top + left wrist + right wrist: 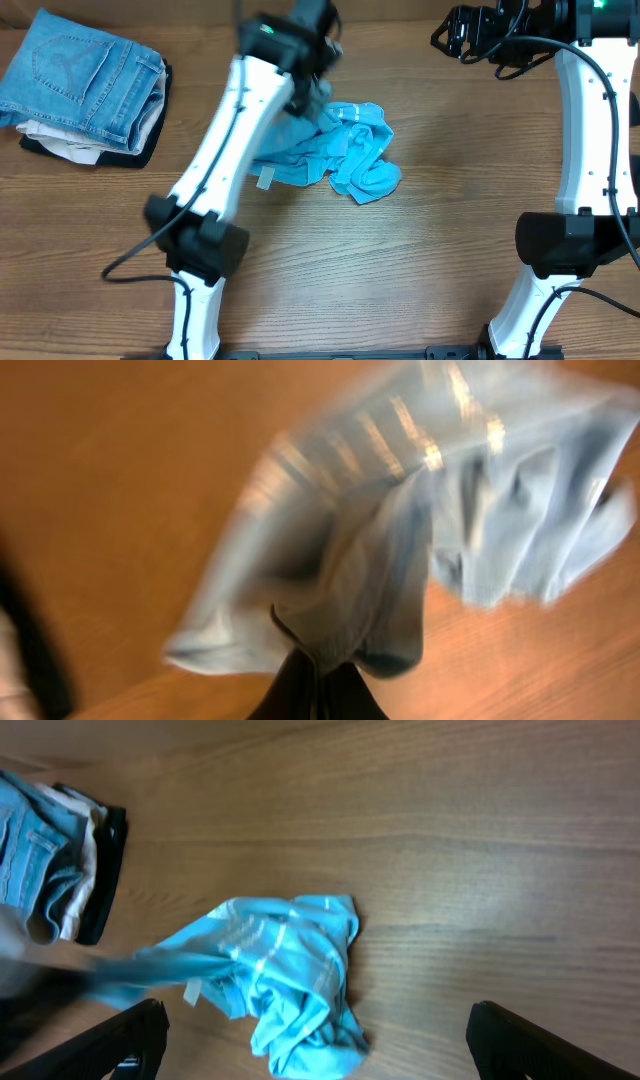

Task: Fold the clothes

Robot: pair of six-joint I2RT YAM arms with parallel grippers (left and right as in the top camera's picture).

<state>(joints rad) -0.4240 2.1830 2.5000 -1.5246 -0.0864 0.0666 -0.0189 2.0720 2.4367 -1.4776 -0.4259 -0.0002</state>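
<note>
The blue T-shirt (355,160) lay in a crumpled heap in the middle of the table (450,220), not folded at all. The left claw (316,678) pinched one edge of it tight. The right claw (447,38) was wide and held nothing. A folded pile (85,85) sat in the corner. All of this shirt's folding looked left to do.

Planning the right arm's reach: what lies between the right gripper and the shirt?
Nothing but bare table lies between the right gripper and the shirt; the overhead view shows it.
</note>
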